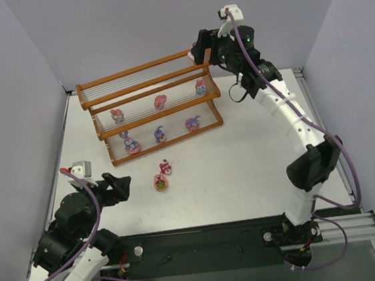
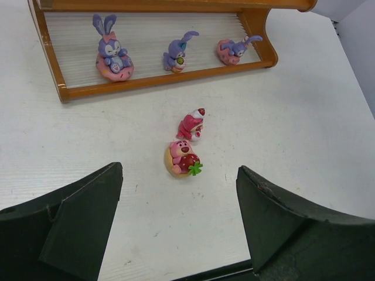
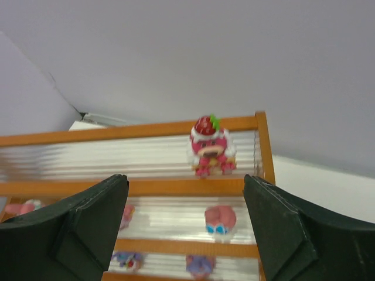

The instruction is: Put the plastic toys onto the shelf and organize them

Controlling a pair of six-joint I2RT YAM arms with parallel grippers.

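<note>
The shelf (image 1: 146, 67) stands at the back left. Three toys sit on its middle tier (image 1: 160, 102) and three purple ones on its bottom tier (image 1: 160, 134). Two pink-red toys stand on the table, one with a red hat (image 1: 165, 165) and a bear with a strawberry (image 1: 160, 181). My left gripper (image 1: 122, 186) is open and empty, just left of them; in its wrist view (image 2: 179, 187) the strawberry bear (image 2: 183, 159) lies just ahead. My right gripper (image 1: 198, 51) is open over the shelf's top right end. In its wrist view (image 3: 186, 178) a red bear toy (image 3: 211, 146) stands free on the top tier.
Grey walls close in the table on the left, back and right. The shelf's right post (image 1: 217, 104) is near my right arm's cable. A black rail (image 1: 204, 239) runs along the near edge between the arm bases.
</note>
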